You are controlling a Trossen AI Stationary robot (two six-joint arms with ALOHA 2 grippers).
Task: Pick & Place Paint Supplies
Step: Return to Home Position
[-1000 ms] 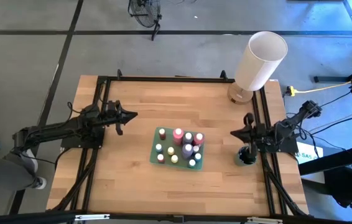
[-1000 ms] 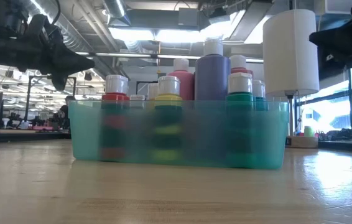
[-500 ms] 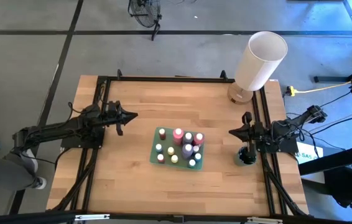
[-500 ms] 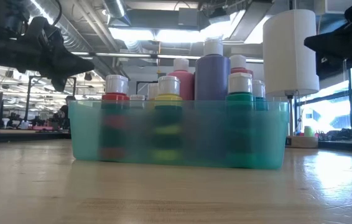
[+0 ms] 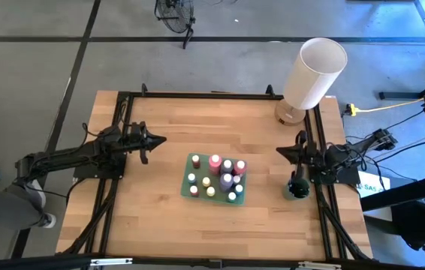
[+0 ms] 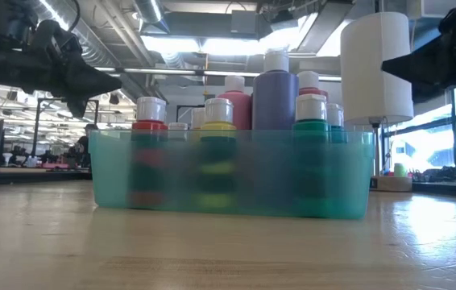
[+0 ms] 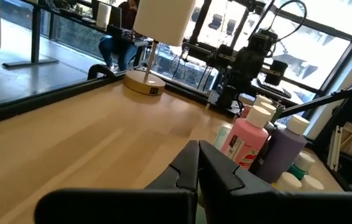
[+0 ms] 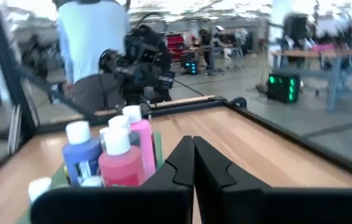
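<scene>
Risk: right end effector [image 5: 279, 152], clenched empty like left end effector [image 5: 158, 140], could clip nearby brush cup [image 5: 296, 188] if retracted low.

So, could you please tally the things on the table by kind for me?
Translucent green plastic bin: 1
Small white-capped paint bottles inside it: 12
Dark round cup: 1
Tall white cylinder on a wooden base: 1
Total: 15

Black jointed arms [image 5: 62, 159], tapered dark fingers [image 7: 222, 175]
</scene>
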